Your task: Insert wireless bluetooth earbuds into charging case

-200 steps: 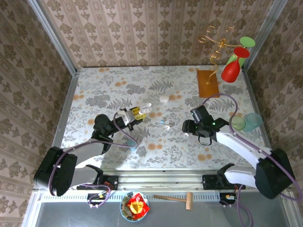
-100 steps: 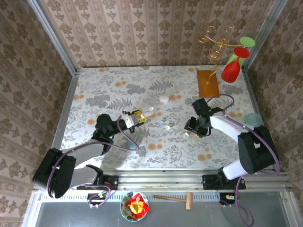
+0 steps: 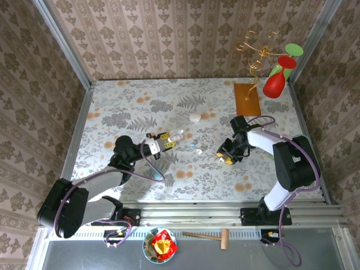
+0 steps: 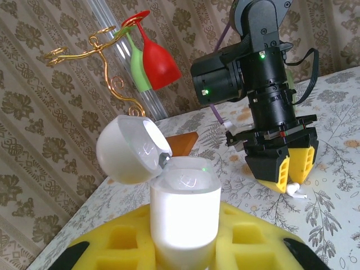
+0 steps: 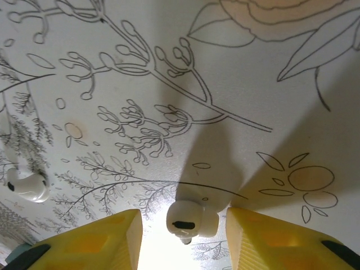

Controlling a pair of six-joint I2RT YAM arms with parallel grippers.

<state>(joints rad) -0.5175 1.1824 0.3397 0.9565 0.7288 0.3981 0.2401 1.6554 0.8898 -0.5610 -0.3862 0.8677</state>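
Zero earbuds seated so far, by my reckoning: the left tool (image 3: 167, 139) clamps the charging case (image 4: 184, 216) upright, lid (image 4: 129, 149) flipped open. The right tool (image 3: 226, 157) stands narrowed but not closed, straddling one white earbud (image 5: 188, 219) on the counter (image 5: 253, 84). A second earbud (image 5: 25, 185) lies at its nine o'clock. Two cases counted, with a spare closed case (image 3: 194, 117) at eleven o'clock from the right tool.

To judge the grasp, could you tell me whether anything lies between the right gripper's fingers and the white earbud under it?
Nothing visible does: the earbud lies on the table between the right gripper's open fingers; a second earbud lies aside.
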